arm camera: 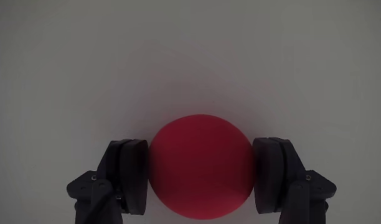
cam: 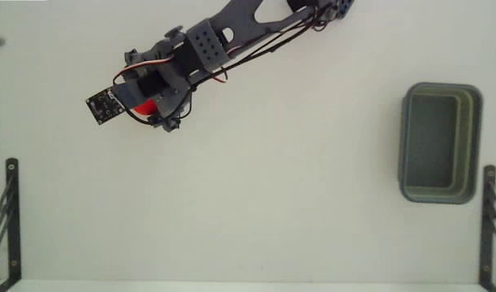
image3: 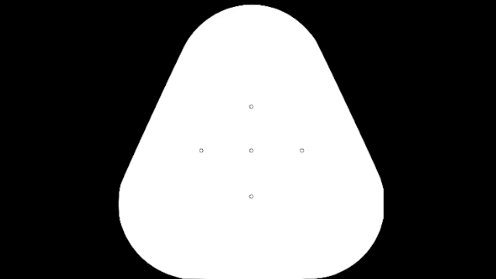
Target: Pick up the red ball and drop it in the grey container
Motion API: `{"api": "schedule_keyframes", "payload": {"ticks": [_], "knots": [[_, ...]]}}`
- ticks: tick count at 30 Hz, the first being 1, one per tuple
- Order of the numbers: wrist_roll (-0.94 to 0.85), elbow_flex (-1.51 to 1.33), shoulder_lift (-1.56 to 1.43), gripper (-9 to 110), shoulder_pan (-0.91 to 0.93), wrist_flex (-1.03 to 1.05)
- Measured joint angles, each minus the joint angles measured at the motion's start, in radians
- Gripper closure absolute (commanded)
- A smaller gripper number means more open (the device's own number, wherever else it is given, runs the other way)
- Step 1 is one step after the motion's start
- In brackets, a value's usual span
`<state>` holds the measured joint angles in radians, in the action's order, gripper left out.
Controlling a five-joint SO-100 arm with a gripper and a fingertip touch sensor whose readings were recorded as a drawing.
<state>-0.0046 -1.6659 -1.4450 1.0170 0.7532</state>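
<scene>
Two dark jaws sit tight against either side of the red ball (arm camera: 200, 166) in the wrist view, so the gripper (arm camera: 200, 177) is clamped on it. Fixed view has it upper left, mostly hidden under the arm, probably still on the white worktop (cam: 248, 211). Grey container (cam: 439, 143) sits far right, well apart.

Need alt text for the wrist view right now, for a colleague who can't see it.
The red ball sits between the gripper's two dark fingers, which press against its left and right sides. Behind it is plain white table.
</scene>
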Motion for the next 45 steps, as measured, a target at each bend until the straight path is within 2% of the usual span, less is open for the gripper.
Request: {"api": "schedule_keyframes", "payload": {"ticks": [45], "knots": [[0.0, 0.0, 0.0, 9, 0.0, 0.0]]}}
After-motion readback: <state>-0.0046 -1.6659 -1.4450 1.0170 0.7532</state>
